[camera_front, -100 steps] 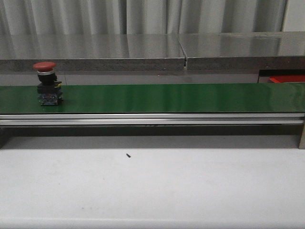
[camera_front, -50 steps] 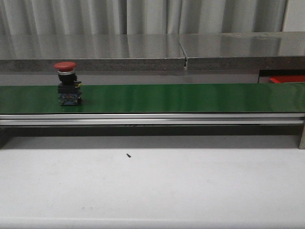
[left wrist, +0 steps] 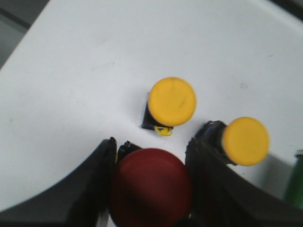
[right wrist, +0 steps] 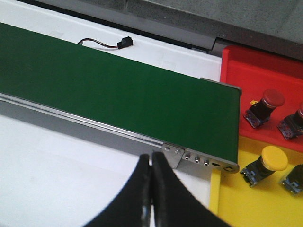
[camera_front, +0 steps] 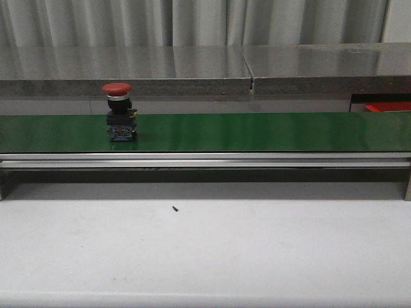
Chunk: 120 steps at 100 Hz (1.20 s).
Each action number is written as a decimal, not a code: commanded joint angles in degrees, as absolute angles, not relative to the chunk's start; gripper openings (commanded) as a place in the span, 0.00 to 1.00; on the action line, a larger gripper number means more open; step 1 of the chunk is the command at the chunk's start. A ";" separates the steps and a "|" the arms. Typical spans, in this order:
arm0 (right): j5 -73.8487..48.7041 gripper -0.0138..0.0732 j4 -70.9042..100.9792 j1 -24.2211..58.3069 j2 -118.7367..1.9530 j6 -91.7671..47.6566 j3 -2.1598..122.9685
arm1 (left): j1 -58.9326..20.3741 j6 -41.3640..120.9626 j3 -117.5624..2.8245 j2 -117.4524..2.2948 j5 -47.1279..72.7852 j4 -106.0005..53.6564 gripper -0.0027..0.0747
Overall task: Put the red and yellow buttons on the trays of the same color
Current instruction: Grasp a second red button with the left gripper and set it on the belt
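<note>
While the belt carries its load, neither arm shows in the front view; only the wrist cameras catch the claws.

Left gripper [left wrist: 150, 189]: pointing down at the white table [left wrist: 71, 71], its two dark fingers [left wrist: 90, 189] spread on either side of a red button [left wrist: 150, 189]. Whether the fingers press on it I cannot tell.

Right gripper [right wrist: 151, 189]: tilted toward the conveyor's end, fingertips clenched together with nothing between them, low centre of its frame.

Red button on belt [camera_front: 119, 112]: standing upright on the green conveyor belt [camera_front: 257, 131], left of centre in the front view, long axis vertical, red mushroom cap on top, black and blue body below.

Yellow buttons, left wrist view: one [left wrist: 171, 101] at frame centre with its cap facing the camera, another [left wrist: 244, 141] at right, lying tilted, just beside the right-hand finger.

Red tray [right wrist: 265, 66]: upper right of the right wrist frame, past the belt's end, holding a red-capped button [right wrist: 267, 104] lying on its side.

Yellow tray [right wrist: 251, 203]: lower right, touching the red tray's edge, with a yellow-capped button [right wrist: 267, 163] on its side, cap toward the upper right.

Surface: white tabletop in front of the belt, a small dark speck [camera_front: 174, 208] on it.

Room: grey steel bench [camera_front: 192, 64] behind the belt, pale curtain above.
</note>
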State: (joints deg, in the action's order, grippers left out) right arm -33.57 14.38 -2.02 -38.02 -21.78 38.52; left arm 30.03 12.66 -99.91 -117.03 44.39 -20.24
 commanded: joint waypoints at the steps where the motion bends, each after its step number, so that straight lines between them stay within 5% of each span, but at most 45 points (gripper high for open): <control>1: -29.97 0.08 14.58 -2.04 -37.72 -22.05 40.13 | 29.52 12.53 -101.80 -109.25 44.51 -22.84 0.01; 39: -29.97 0.08 14.58 -2.04 -37.72 -22.05 40.13 | 20.07 12.63 -101.15 -102.34 50.79 -22.62 0.01; 97: -29.97 0.08 14.58 -2.04 -37.72 -22.05 40.13 | 10.00 12.63 -88.56 -102.34 44.18 -19.85 0.02; 120: -29.97 0.08 14.58 -2.04 -37.72 -22.05 40.13 | 9.86 12.63 -88.42 -102.82 44.11 -19.85 0.26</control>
State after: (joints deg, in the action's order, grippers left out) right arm -33.57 14.38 -2.02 -38.02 -21.78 38.52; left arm 10.22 12.66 -87.06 -105.50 46.83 -18.83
